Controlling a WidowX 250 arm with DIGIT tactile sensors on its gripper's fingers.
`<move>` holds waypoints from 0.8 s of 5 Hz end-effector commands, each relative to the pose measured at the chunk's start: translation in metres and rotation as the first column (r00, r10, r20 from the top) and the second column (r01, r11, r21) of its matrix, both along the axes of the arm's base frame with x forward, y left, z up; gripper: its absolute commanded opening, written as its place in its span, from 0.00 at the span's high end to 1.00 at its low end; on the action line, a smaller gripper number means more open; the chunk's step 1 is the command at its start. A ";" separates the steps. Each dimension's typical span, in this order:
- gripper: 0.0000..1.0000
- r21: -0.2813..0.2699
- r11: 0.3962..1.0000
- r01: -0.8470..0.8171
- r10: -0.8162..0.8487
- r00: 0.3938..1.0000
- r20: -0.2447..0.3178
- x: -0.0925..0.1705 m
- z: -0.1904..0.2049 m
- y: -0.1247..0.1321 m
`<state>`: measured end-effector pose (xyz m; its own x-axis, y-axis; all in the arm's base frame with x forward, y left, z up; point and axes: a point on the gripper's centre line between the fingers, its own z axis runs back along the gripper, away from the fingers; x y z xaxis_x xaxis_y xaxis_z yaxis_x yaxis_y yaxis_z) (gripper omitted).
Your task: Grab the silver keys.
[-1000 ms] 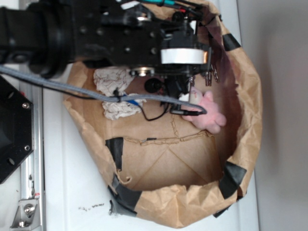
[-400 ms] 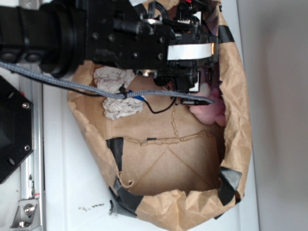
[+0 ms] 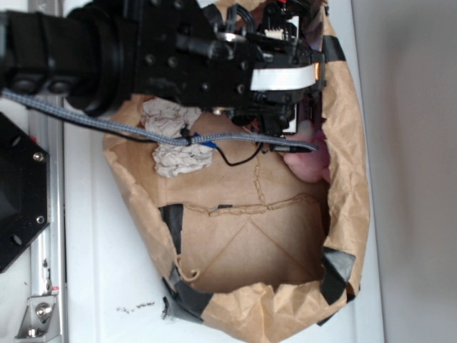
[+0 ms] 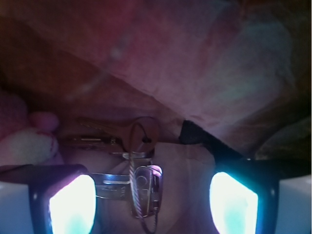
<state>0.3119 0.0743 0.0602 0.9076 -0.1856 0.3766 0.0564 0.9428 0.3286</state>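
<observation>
Exterior view: a brown paper bag (image 3: pixel 235 286) lies open on the white desk (image 3: pixel 100 257), holding two crumpled paper wads (image 3: pixel 175 139) and a pink plush rabbit (image 3: pixel 310 164) (mostly hidden by the arm). The black end effector (image 3: pixel 285 118) reaches into the bag's far corner.

Wrist view: the silver keys (image 4: pixel 134 165) lie on the bag floor between the end effector's spread fingers (image 4: pixel 70 204), untouched, with the rabbit just left of them.

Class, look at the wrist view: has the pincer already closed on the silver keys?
No. The silver keys lie on the bag floor between the pincer's two fingers, which stand wide apart and touch nothing.
</observation>
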 end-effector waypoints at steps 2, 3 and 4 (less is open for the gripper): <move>1.00 0.037 0.999 0.036 -0.036 0.999 0.002 0.007 -0.009 -0.008; 1.00 0.036 0.999 0.034 -0.034 0.999 0.002 0.007 -0.010 -0.008; 1.00 0.036 0.999 0.041 -0.041 0.999 0.006 0.006 -0.010 -0.009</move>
<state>0.3137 0.0700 0.0393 0.9077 -0.2239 0.3549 0.0900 0.9299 0.3565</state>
